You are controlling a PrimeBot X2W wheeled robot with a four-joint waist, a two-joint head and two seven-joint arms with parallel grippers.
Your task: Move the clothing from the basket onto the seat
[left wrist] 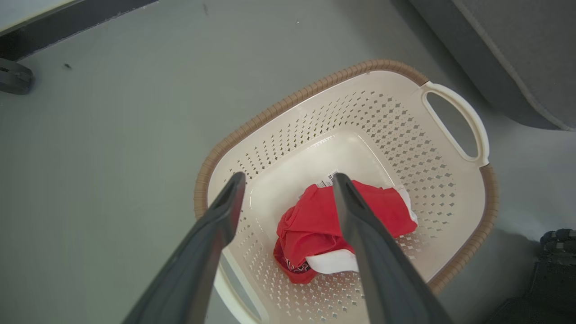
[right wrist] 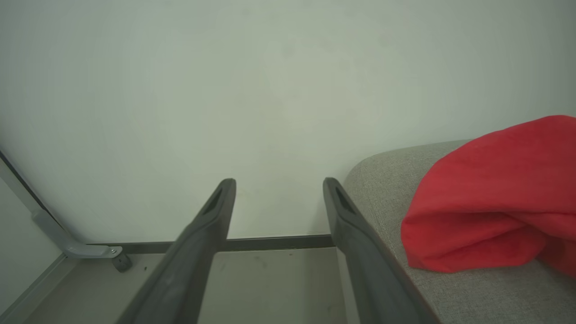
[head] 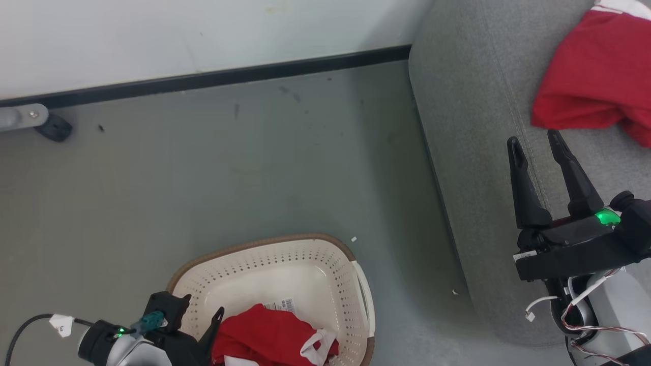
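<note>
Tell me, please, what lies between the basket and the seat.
In the head view, bare grey floor separates the basket from the seat, apart from two tiny white scraps.

**Cropped and Illegible Regions**

The basket (head: 244, 277) loses its near end to the head view's bottom edge, as does the clothing (head: 264, 335) inside. A second red garment (head: 595, 76) on the seat (head: 473, 152) runs off the right edge. Print on the label (head: 281, 305) is too small to read.
</note>
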